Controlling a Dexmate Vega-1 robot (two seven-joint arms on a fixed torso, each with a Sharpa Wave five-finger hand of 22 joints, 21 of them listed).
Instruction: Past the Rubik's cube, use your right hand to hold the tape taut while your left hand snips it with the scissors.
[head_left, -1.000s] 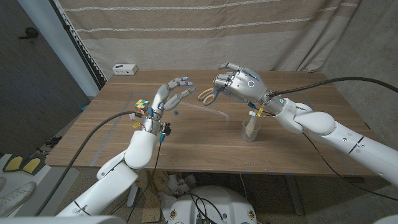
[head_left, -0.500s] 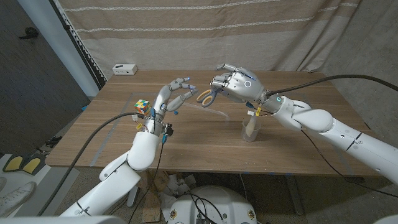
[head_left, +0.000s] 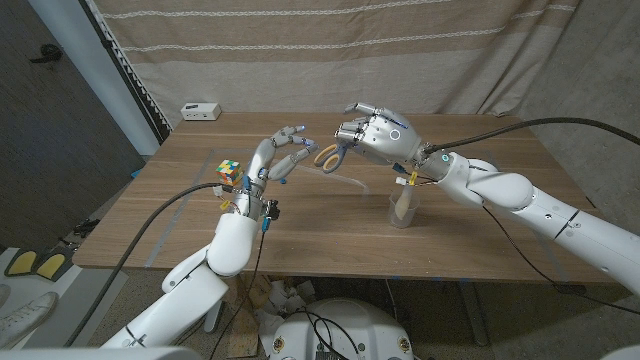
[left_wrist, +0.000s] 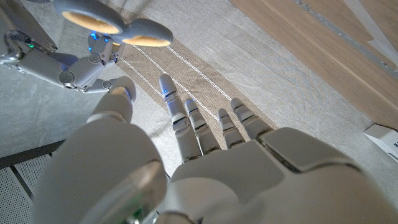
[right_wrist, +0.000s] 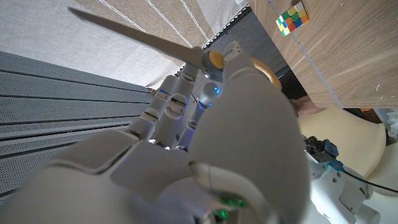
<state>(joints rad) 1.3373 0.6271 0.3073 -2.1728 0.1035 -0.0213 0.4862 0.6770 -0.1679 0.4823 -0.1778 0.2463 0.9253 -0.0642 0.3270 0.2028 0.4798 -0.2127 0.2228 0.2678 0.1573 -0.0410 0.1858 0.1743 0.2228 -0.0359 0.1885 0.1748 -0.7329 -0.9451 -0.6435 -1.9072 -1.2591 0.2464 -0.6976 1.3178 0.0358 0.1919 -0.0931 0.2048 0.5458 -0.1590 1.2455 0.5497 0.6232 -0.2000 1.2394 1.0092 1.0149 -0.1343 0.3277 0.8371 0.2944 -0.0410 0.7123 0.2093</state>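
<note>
My right hand (head_left: 378, 135) hangs above the table's far middle and grips yellow-handled scissors (head_left: 330, 157), whose blades point away from the table toward the curtain. In the right wrist view the blades (right_wrist: 137, 34) stick out past my fingers. My left hand (head_left: 278, 157) is raised just left of the handles, fingers spread and holding nothing. Its fingertips (left_wrist: 166, 87) reach close to the yellow handles (left_wrist: 118, 28), with a small gap between. The Rubik's cube (head_left: 229, 171) sits on the table to the left of my left hand and shows in the right wrist view as the Rubik's cube (right_wrist: 292, 17). I cannot make out any tape.
A small clear cup (head_left: 403, 207) with a beige thing in it stands on the table under my right forearm. A white box (head_left: 200, 110) lies at the far left corner. A curtain hangs behind the wooden table (head_left: 480, 225).
My left hand has barely moved. My right hand has shifted slightly left with the scissors.
</note>
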